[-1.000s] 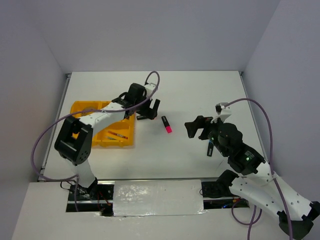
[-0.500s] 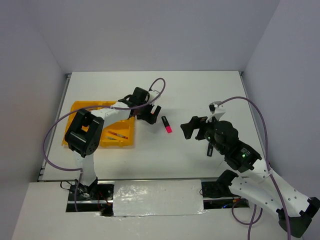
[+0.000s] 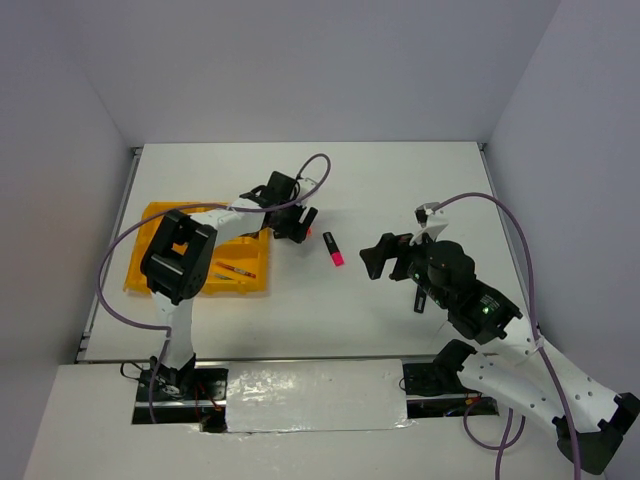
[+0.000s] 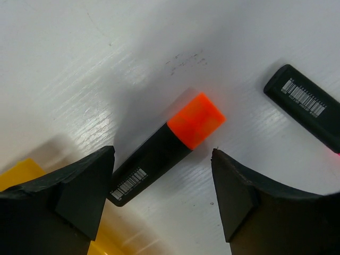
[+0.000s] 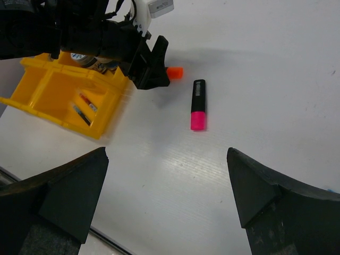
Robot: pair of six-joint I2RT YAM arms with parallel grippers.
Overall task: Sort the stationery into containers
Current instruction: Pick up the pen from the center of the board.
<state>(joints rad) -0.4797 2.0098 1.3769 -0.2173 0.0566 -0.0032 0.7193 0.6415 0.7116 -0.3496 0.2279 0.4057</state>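
Left hand [image 4: 162, 155] wide astride orange-capped highlighter [image 4: 179, 134], cap pointing away from tray [image 3: 158, 214]

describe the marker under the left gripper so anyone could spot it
Start at the yellow tray at the left of the table and go to its right edge, where the left gripper hangs open. The marker lies between its fingers: black body, orange cap, unlike the pink-ended highlighter lying further right.

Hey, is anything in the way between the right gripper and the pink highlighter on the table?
Nothing visible. Only bare table lies between the open right gripper and the pink highlighter. The left gripper sits past it and to one side, over an orange-capped highlighter beside the yellow tray.
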